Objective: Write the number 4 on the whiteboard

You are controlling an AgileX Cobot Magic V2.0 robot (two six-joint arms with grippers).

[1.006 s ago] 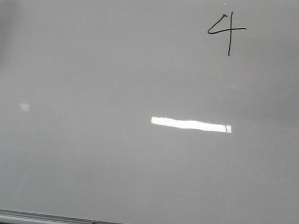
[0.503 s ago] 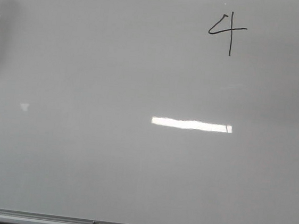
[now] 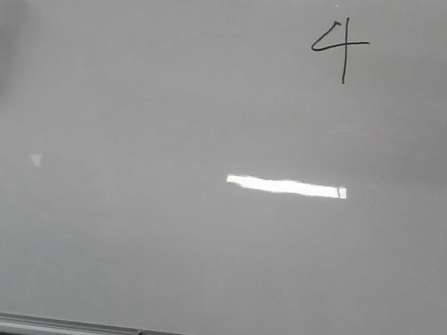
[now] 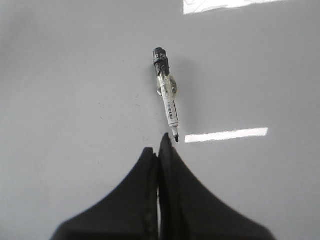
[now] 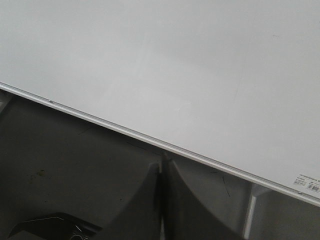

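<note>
Both jaws are pressed together, empty; the number 4 (image 3: 341, 48) sits near the whiteboard's (image 3: 160, 241) top-right corner.

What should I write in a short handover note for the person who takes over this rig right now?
Left gripper: jaws shut, holding nothing; the marker lies on the whiteboard just beyond its tips, uncapped tip toward the gripper.
Right gripper: jaws shut, empty, above the board's lower frame edge.
Done: the number 4 is drawn in black, upper right of the board in the front view.
Left: the writing looks finished; probably only capping or stowing the marker remains. No cap is visible.
</note>
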